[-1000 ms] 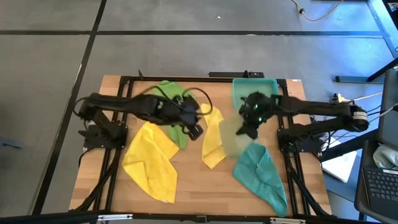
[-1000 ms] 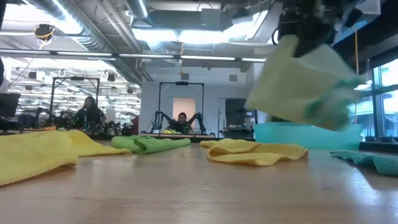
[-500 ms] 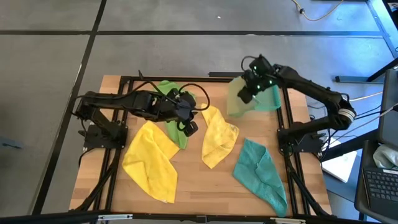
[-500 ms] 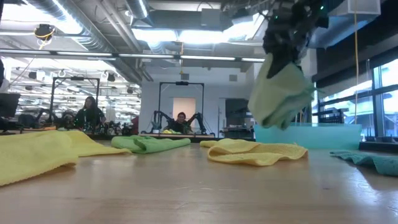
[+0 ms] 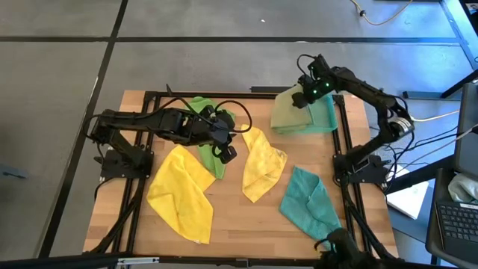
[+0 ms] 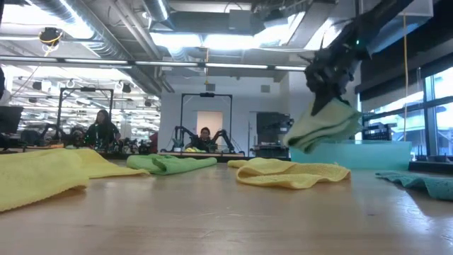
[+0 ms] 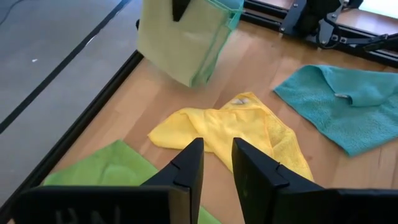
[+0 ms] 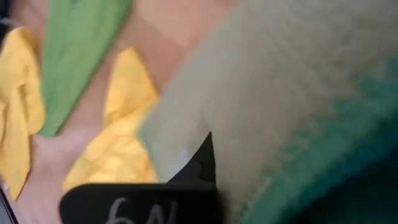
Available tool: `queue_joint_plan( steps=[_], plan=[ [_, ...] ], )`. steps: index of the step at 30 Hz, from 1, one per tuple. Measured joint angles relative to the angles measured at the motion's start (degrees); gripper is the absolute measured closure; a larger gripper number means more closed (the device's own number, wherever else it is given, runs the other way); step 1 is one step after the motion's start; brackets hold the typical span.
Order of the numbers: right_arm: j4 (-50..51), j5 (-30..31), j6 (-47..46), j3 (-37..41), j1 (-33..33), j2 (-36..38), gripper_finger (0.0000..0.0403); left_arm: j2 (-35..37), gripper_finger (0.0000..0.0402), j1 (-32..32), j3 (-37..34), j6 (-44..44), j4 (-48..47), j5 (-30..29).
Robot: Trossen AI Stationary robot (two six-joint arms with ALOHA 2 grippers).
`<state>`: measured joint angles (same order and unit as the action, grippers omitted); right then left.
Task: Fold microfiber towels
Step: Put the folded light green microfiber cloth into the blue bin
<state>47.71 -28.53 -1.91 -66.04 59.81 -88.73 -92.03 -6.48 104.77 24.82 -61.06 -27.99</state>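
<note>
Looking down from high view: right hand [image 5: 309, 93] pinched shut on pale olive towel [image 5: 288, 113], swung from mid-bench to back corner over teal tray [image 5: 326, 119]; folded cloth likely going to tray. Left hand [image 5: 226, 152] near bright green towel [image 5: 203, 113], parked.
Low view: olive towel [image 6: 322, 126] hangs just above tray [image 6: 368, 152], not yet released. Yellow towels, teal towel [image 6: 417, 180] unfolded.
Left wrist view: fingers [image 7: 188, 167] narrowly apart, empty. Bench [image 7: 323, 174] front open; rails close at tray side.
</note>
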Motion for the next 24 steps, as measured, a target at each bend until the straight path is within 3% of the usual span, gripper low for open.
queue_joint_plan(
  steps=[10,18,24],
  plan=[
    [7.2,8.4,8.2,0.1,4.3,-7.8,0.0392,0.0,0.0327,0.0,0.0,1.4,0.0,0.6],
    [4.8,16.3,12.1,0.1,4.3,-8.1,0.0392,0.0,0.0328,0.0,0.0,2.1,-0.2,0.7],
    [2.5,18.5,14.0,0.1,4.3,-8.1,0.0389,0.0,0.0328,0.0,0.0,3.3,-0.2,1.3]
  ],
)
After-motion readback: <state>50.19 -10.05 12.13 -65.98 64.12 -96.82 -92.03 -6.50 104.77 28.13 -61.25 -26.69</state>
